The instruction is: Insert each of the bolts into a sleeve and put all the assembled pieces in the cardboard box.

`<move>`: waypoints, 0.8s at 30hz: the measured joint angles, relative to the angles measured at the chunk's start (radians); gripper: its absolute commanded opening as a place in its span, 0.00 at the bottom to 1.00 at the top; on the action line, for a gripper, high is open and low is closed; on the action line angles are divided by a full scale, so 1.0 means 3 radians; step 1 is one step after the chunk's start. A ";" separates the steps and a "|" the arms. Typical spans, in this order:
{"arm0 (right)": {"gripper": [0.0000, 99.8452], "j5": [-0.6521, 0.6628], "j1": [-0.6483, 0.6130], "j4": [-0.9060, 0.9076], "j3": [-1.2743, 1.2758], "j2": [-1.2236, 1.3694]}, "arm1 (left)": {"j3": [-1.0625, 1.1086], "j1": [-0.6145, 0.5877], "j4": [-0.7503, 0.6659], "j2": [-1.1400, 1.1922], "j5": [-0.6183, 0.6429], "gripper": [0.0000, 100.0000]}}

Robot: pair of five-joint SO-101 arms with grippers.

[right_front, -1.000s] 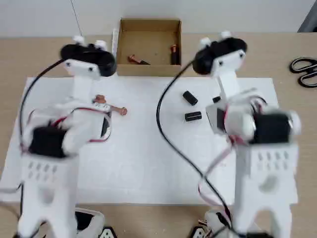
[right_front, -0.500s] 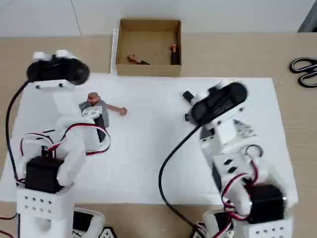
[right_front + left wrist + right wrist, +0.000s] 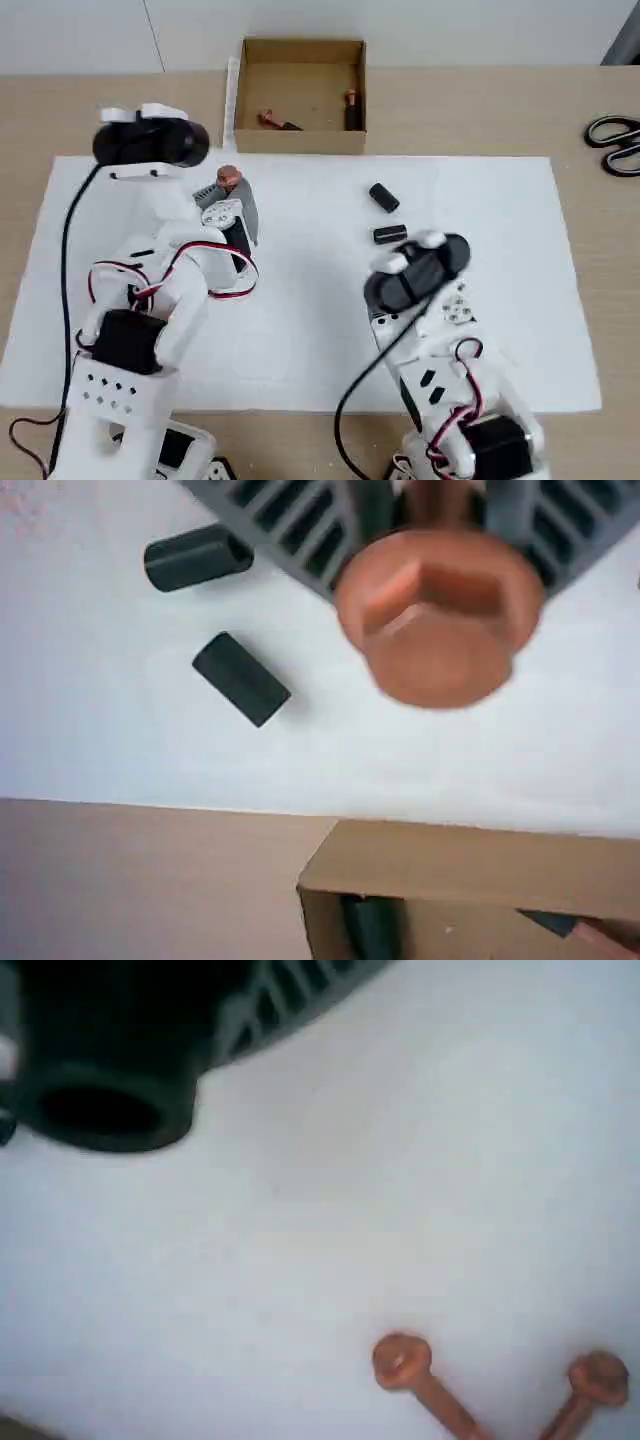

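High view: the left gripper (image 3: 228, 192) is being held closed around a copper bolt (image 3: 228, 179) above a white sheet (image 3: 300, 330). The cardboard box (image 3: 300, 142) is standing near this gripper, just ahead of it, and two assembled pieces (image 3: 351, 110) are lying inside. Two loose sleeves (image 3: 384, 197) are lying on the sheet between the box and the right arm (image 3: 415, 272), close to that arm's far end. Scissors (image 3: 615, 140) are lying well off to that arm's outer side.

Left wrist view: the bolt's shank is being pinched between grey ribbed jaws. The loose sleeves are lying off to one side of the gripper, and the box is standing ahead of it.

Right wrist view: the right gripper (image 3: 105, 1080) is being held shut on a black sleeve (image 3: 100, 1110), whose open end is facing the camera. Two further bolts (image 3: 403, 1360) are being shown well apart from this gripper, against the sheet.
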 measured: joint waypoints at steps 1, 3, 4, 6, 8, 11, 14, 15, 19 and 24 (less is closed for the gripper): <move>0.00 -0.0066 -0.0010 -0.0113 0.0138 -0.0159 | 0.0020 0.0015 -0.0031 0.0000 0.0000 0.01; 0.00 -0.0194 -0.0031 -0.0343 0.0332 -0.0307 | 0.0031 0.0020 -0.0097 0.0000 0.0005 0.01; 0.00 -0.0261 -0.0036 -0.0460 0.0414 -0.0312 | 0.0031 0.0020 -0.0133 0.0000 0.0005 0.01; 0.00 -0.0384 -0.0020 -0.0670 0.0609 -0.0286 | 0.0031 0.0020 -0.0225 0.0000 0.0005 0.01; 0.00 -0.0471 -0.0087 -0.0829 0.0798 -0.0286 | 0.0031 0.0087 -0.0292 0.0000 0.0005 0.01; 0.00 -0.0506 -0.0261 -0.0910 0.1048 -0.0286 | 0.0031 0.0317 -0.0307 0.0000 0.0005 0.01; 0.00 -0.0506 -0.0501 -0.0921 0.1110 -0.0286 | 0.0031 0.0563 -0.0358 0.0000 0.0005 0.01; 0.00 -0.0506 -0.0542 -0.0936 0.1115 -0.0286 | 0.0031 0.0624 -0.0394 0.0000 0.0005 0.01; 0.00 -0.0506 -0.0614 -0.0946 0.1115 -0.0286 | 0.0031 0.0788 -0.0547 0.0000 0.0005 0.01; 0.00 -0.0506 -0.0639 -0.0946 0.1115 -0.0286 | 0.0307 0.0818 -0.0839 0.0000 0.0005 0.01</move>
